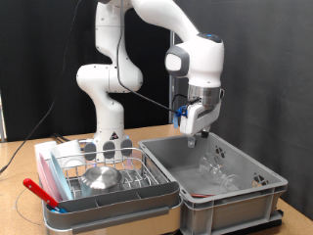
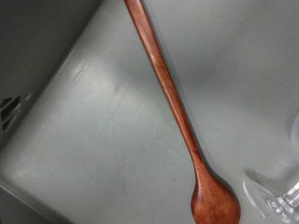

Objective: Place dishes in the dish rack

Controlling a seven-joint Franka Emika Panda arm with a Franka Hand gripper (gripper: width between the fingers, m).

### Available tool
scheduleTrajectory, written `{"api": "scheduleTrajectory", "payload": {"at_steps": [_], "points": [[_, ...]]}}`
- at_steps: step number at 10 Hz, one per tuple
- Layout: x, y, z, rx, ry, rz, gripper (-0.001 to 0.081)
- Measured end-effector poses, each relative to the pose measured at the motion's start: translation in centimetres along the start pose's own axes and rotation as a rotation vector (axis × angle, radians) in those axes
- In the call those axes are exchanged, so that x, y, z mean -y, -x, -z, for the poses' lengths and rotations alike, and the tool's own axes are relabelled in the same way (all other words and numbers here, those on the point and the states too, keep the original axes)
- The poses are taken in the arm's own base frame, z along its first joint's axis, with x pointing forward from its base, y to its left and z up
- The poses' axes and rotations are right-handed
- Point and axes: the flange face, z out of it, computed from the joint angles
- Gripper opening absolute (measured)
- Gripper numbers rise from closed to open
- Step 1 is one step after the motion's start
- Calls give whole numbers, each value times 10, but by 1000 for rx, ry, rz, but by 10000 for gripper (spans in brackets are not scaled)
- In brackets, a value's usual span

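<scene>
The white arm (image 1: pixel 117 69) stands on its base at the far side of the table, left of centre in the exterior view; it rises, bends at an elbow near the top, then reaches to the right and turns down; the wrist points straight downward; the gripper (image 1: pixel 192 138) hangs at its end, right of centre, fingers aimed down; the wrist view shows no fingers.

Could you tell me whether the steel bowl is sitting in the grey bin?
No, the steel bowl sits in the dish rack.
</scene>
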Motion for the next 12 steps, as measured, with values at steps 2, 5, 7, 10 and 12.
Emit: {"api": "scheduleTrajectory", "payload": {"at_steps": [2,5,7,10,12], "points": [[0,3,2,22,-5,13,805],[-4,3,3,52,7,-32,805],[-8,0,-10,61,1,15,805],[-16,7,-45,13,-29,100,805],[-21,11,-68,-8,-35,148,805]]}}
